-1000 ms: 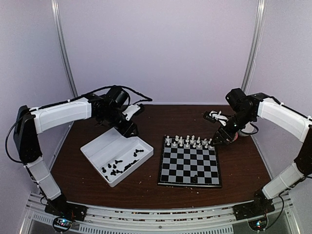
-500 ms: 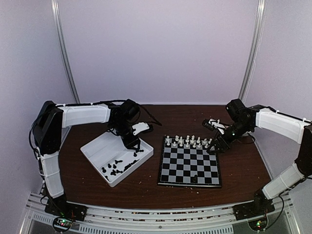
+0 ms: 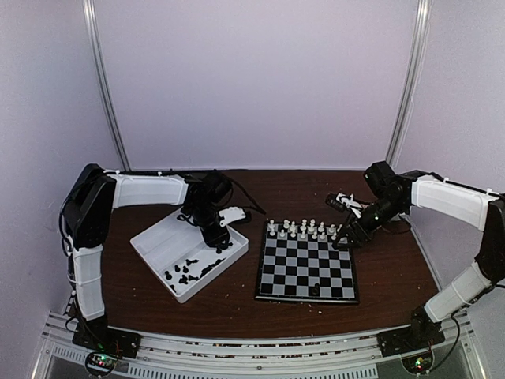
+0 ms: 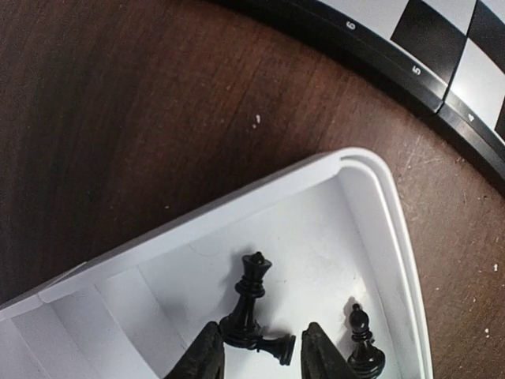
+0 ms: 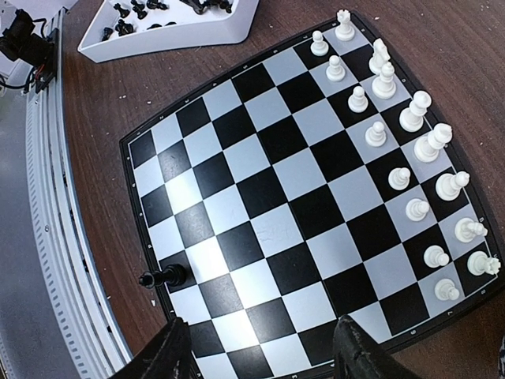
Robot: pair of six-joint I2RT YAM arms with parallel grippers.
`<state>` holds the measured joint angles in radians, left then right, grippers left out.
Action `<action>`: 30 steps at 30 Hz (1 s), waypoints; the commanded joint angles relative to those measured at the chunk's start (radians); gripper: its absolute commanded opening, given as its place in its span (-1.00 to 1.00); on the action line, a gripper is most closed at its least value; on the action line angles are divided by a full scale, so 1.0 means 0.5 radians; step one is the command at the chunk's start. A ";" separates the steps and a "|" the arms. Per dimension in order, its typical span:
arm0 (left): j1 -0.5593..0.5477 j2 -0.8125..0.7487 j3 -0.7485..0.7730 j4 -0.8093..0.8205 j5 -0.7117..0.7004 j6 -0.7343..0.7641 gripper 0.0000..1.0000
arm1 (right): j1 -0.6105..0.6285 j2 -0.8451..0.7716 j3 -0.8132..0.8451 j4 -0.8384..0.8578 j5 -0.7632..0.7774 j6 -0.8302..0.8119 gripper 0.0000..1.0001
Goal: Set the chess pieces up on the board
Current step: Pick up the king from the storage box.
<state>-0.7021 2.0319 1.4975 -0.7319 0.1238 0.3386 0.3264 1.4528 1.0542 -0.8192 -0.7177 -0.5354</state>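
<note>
The board (image 3: 307,268) lies flat on the table (image 3: 237,304), and the white tray (image 3: 154,237) sits on the left arm's side of it, one tray corner close to the board's border. Most black chess pieces (image 3: 189,271) lie scattered in the part of the tray nearer the arm bases, with no common heading. The left gripper (image 4: 260,355) is lowered into the tray corner nearest the board, its jaws apart and straddling two pieces. The crowned piece (image 4: 251,296) has its base between the fingertips (image 4: 207,355), and its long axis runs away from them, crown toward the board's border. Whether it stands or leans cannot be told. The second piece (image 4: 278,346) lies on its side, long axis across the jaw gap. A third piece (image 4: 363,347) sits just outside the other finger, head pointing the same way as the crown. A single black piece (image 5: 162,276) sits on a dark square in the board's row nearest the arm bases, apparently upright. The white pieces (image 3: 304,230) fill the two far rows. The right gripper (image 5: 264,351) hovers over the board's far corner on the right arm's side, jaws wide apart and empty.
</note>
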 commanded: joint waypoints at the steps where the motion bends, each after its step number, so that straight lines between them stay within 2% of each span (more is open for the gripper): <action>1: -0.017 0.057 0.025 0.045 -0.092 0.018 -0.32 | -0.008 0.023 0.036 -0.024 -0.040 -0.030 0.23; 11: -0.016 0.121 0.027 0.046 -0.231 0.012 -0.42 | -0.009 0.056 0.048 -0.057 -0.080 -0.049 0.22; 18: -0.022 0.138 0.033 0.046 -0.199 0.020 -0.55 | -0.009 0.061 0.050 -0.065 -0.083 -0.055 0.20; 24: -0.046 0.150 0.030 0.046 -0.151 0.018 -0.74 | -0.008 0.069 0.053 -0.072 -0.083 -0.058 0.19; 30: -0.033 -0.053 -0.074 0.094 -0.169 -0.087 -0.82 | -0.023 -0.012 0.056 -0.003 -0.045 0.059 0.26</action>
<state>-0.7193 2.0792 1.4971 -0.7238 0.0338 0.3347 0.3260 1.4811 1.0561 -0.8410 -0.7418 -0.5457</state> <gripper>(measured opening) 0.155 0.604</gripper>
